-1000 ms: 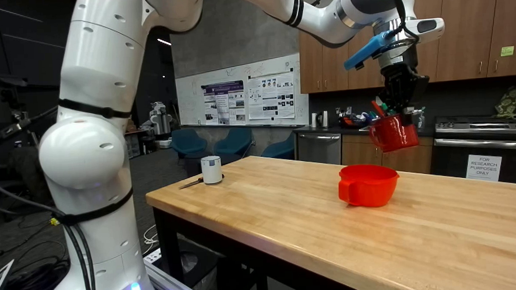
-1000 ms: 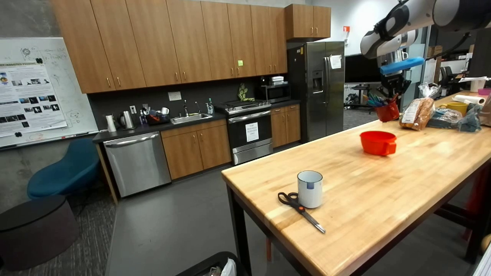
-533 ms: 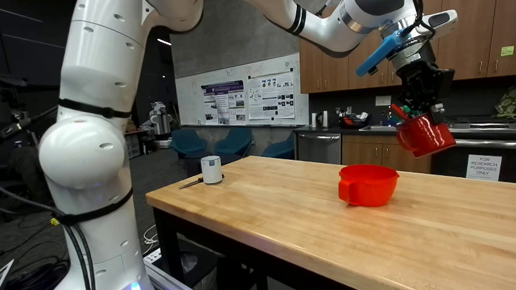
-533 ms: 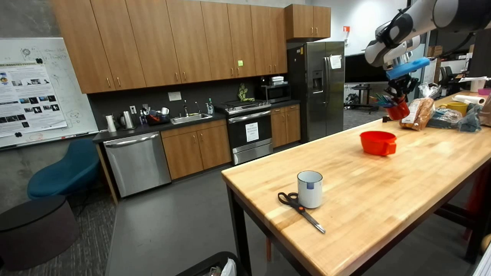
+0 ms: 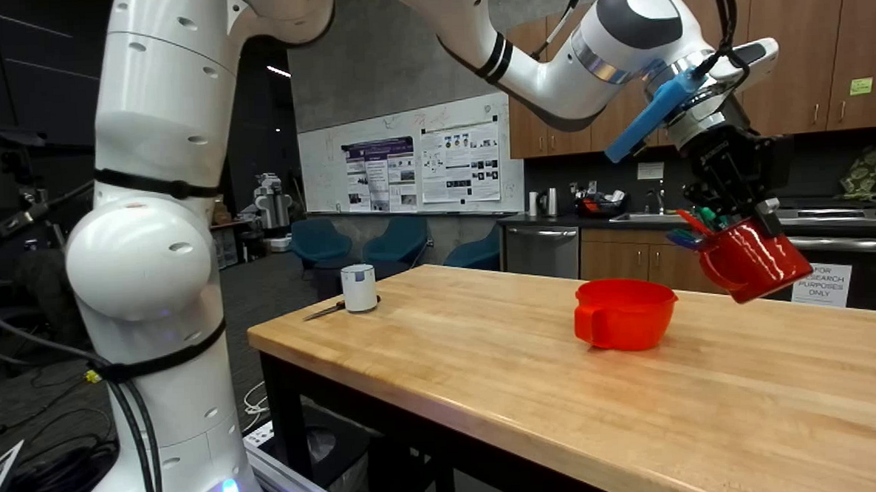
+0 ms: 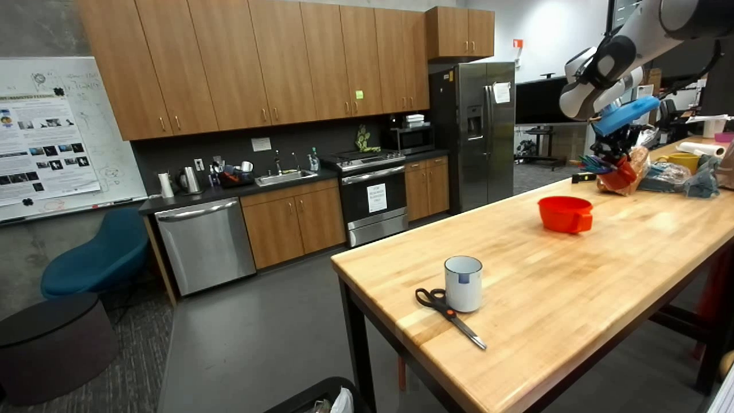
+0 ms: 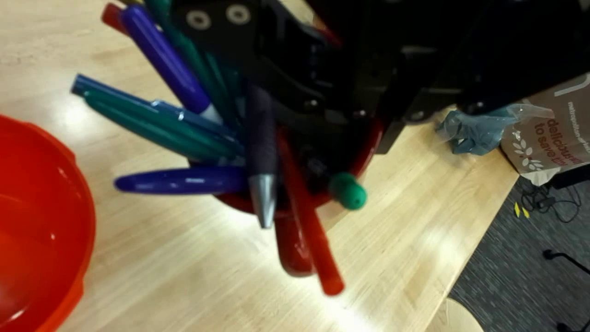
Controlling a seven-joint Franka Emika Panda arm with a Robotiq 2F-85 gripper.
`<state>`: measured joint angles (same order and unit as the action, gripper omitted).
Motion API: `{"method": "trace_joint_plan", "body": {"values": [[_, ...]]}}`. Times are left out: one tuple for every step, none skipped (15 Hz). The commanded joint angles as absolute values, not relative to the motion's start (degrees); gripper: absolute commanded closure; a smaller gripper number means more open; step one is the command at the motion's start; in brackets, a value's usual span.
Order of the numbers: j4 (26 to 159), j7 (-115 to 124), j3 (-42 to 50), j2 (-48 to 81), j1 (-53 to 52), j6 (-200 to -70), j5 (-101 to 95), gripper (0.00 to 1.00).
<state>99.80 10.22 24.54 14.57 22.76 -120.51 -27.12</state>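
Observation:
My gripper (image 5: pixel 767 220) is shut on the rim of a glossy red mug (image 5: pixel 758 261), one finger inside the wall and one outside. The mug hangs tilted above the table, its mouth leaning towards an orange-red bowl (image 5: pixel 626 326). Several pens poke out of the mug in the wrist view, among them a purple pen (image 7: pixel 163 60), a red marker (image 7: pixel 318 244) and a green-capped pen (image 7: pixel 348 191). Part of the mug's mouth is hidden behind the dark fingers. The bowl's interior (image 7: pixel 37 216), where visible in the wrist view, holds nothing.
On the wooden table (image 6: pixel 516 275) stand a white mug (image 6: pixel 463 287) and black scissors (image 6: pixel 453 315) near one end. A bread bag (image 6: pixel 639 163), a bluish plastic bag (image 7: pixel 479 131) and a brown paper bag (image 7: pixel 548 124) lie beyond the held mug. A small black object (image 6: pixel 583 177) sits at the table edge.
The gripper has carried the red mug away from the bowl, then lower, tilting it further. More pens now show past its rim. The bowl, white mug and scissors have stayed put.

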Motion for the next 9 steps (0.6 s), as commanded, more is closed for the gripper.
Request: {"method": "trace_joint_plan", "body": {"values": [[108.13, 11.90, 25.19, 9.18, 21.33, -123.81, -32.76, 0.98], [109.79, 12.28, 25.16, 8.38, 21.18, -124.43, -34.15, 0.98], [111.55, 12.41, 25.01, 7.42, 21.06, -124.98, -35.24, 0.98], [112.95, 12.79, 24.82, 6.63, 20.99, -125.57, -36.13, 0.98], [114.43, 13.19, 24.61, 5.72, 20.88, -126.02, -36.82, 0.98], [115.81, 13.57, 24.35, 4.68, 20.70, -126.57, -37.26, 0.98], [117.11, 13.99, 24.10, 3.68, 20.47, -126.87, -37.76, 0.98], [118.22, 14.60, 23.82, 2.64, 20.22, -127.36, -38.27, 0.98], [119.36, 15.10, 23.50, 1.57, 19.98, -127.74, -38.73, 0.98]]}}
